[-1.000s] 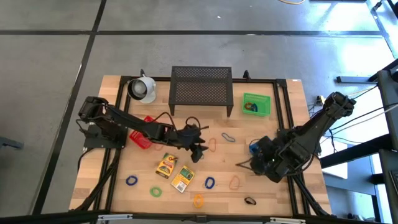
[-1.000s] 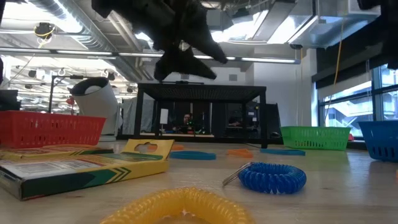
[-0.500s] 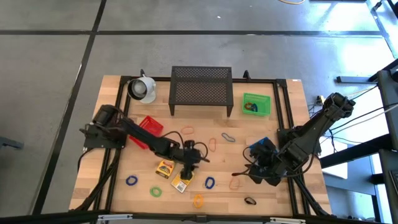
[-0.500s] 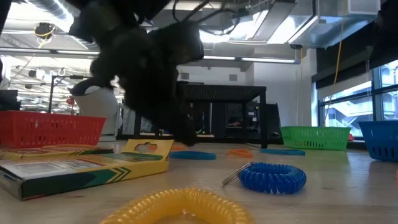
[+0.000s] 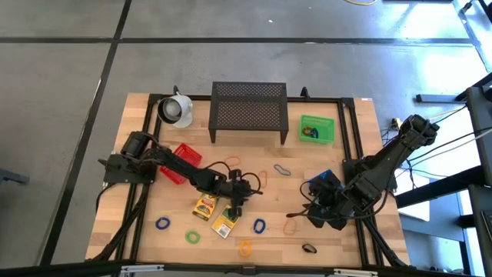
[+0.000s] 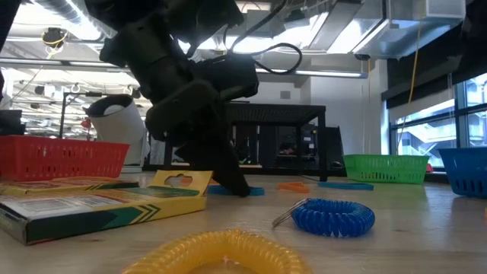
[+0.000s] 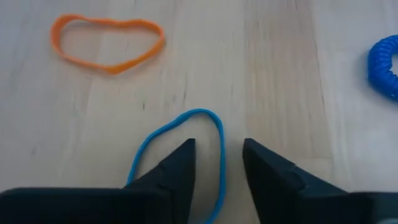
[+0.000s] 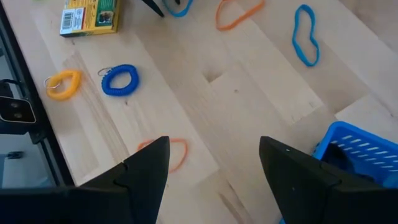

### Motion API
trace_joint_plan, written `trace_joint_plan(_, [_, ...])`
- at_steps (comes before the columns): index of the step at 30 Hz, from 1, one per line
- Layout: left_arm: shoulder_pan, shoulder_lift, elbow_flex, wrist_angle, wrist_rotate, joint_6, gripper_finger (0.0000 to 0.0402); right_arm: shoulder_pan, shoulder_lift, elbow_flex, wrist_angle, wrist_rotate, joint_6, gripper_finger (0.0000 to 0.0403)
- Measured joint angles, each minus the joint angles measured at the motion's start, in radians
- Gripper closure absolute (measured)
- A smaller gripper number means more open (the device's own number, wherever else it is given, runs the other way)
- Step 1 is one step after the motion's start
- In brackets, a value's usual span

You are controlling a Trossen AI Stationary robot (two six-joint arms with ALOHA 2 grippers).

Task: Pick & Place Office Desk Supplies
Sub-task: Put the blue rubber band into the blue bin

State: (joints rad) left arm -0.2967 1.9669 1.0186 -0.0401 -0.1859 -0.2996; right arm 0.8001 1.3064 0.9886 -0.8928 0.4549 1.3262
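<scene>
A thin blue loop [image 7: 205, 118] lies flat on the wooden table beside two yellow packets [image 5: 204, 205] [image 5: 224, 221]. My left gripper [image 7: 217, 149] [image 5: 234, 206] is low over the loop and open. One finger stands inside the loop and one outside, with the loop's strand [image 7: 221, 168] running between them, untouched. In the low view the left gripper [image 6: 232, 183] reaches table level in front of the blue loop [image 6: 255, 191]. An orange loop [image 7: 106, 43] lies just beyond. My right gripper [image 8: 214, 165] [image 5: 301, 211] hangs open over bare table near the blue bin [image 8: 360, 155].
A red bin [image 5: 181, 161], a green bin [image 5: 317, 128], a white mug [image 5: 175, 109] and a black mesh stand [image 5: 248, 110] sit toward the back. A blue coil [image 5: 259, 226], a yellow coil [image 5: 244, 248], an orange loop [image 5: 290, 225] and other loops lie near the front edge.
My left gripper has come down from well above the table's middle and gone toward the near edge, rolling as it went. It now stands low at the blue loop beside the yellow packet. My right gripper has turned a little in place.
</scene>
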Motion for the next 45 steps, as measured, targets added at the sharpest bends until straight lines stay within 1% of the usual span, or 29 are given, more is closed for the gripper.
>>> trace_joint_plan(4, [0.003,0.001,0.0,-0.01,0.021,-0.046,0.0334,0.0,0.0,0.0,0.0,0.0,0.0,0.0151])
trace_joint_plan(8, [0.015,0.001,-0.001,-0.006,0.069,-0.063,0.0391,0.0,0.0,0.0,0.0,0.003,-0.003,0.0151])
trace_joint_plan(10, [0.018,0.001,-0.002,-0.003,0.081,-0.09,0.0396,0.0,0.0,0.0,0.0,0.014,-0.002,0.0151])
trace_joint_plan(14, [0.018,-0.016,-0.01,0.015,0.068,-0.1,0.04,0.0,0.0,0.0,0.0,0.037,-0.003,0.0151])
trace_joint_plan(19, [0.015,-0.087,-0.021,0.053,0.061,-0.076,0.0399,0.0,0.0,0.0,0.0,0.082,-0.004,0.0151])
trace_joint_plan(22, [0.015,-0.16,-0.014,0.098,0.05,-0.077,0.04,-0.001,0.0,0.0,0.0,0.118,-0.011,0.0151])
trace_joint_plan(25, [0.016,-0.211,-0.016,0.117,0.04,-0.101,0.0399,-0.012,0.0,-0.001,0.02,0.137,-0.062,0.0151])
trace_joint_plan(28, [0.016,-0.267,-0.014,0.188,0.045,-0.119,0.04,-0.034,0.0,-0.001,0.071,0.155,-0.207,0.0151])
trace_joint_plan(33, [0.016,-0.331,-0.014,0.249,0.04,-0.124,0.0399,-0.079,0.0,-0.001,0.265,0.167,-0.628,0.0151])
trace_joint_plan(38, [0.017,-0.37,-0.012,0.29,0.05,-0.109,0.04,-0.15,0.0,-0.001,0.478,0.167,-0.988,0.0151])
trace_joint_plan(42, [0.018,-0.369,-0.012,0.384,0.074,-0.089,0.0399,-0.21,0.0,-0.001,0.606,0.145,-1.194,0.0151])
trace_joint_plan(45, [0.024,-0.364,-0.011,0.438,0.074,-0.07,0.0399,-0.253,0.0,-0.001,0.659,0.08,-1.27,0.0151])
